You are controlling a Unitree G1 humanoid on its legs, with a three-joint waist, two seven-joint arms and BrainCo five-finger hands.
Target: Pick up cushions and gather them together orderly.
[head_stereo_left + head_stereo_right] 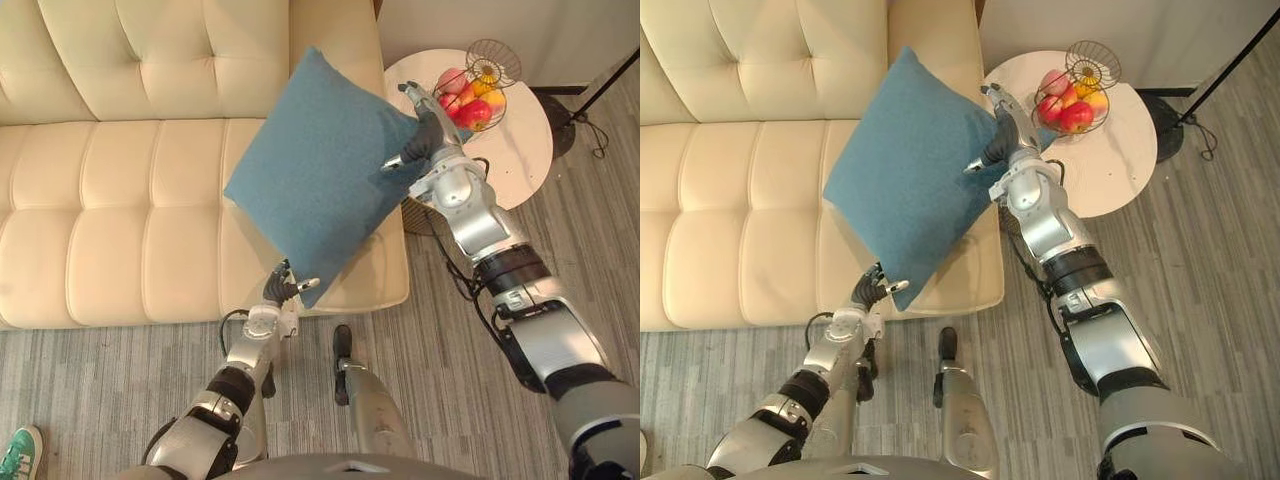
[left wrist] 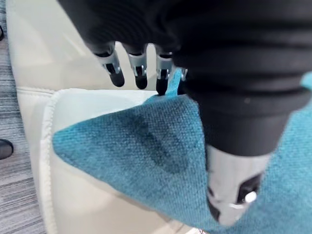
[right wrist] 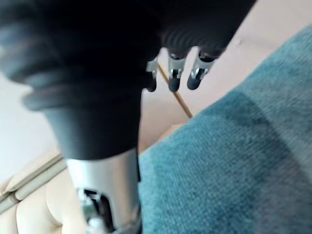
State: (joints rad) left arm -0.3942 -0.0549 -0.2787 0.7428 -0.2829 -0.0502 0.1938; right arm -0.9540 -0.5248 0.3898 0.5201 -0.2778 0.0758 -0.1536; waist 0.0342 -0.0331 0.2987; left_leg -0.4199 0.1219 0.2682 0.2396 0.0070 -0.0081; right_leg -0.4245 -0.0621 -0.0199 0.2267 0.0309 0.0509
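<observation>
— Where's the blue square fabric cushion?
— Above cream tufted leather sofa, right end. Left hand open around lower corner; right hand open at corner past sofa's edge.

Bright, even indoor light; faint soft shadow under cushion on sofa.

I see a cream sofa standing on grey striped floor. At its end, a round white table carries a wire fruit basket.
</observation>
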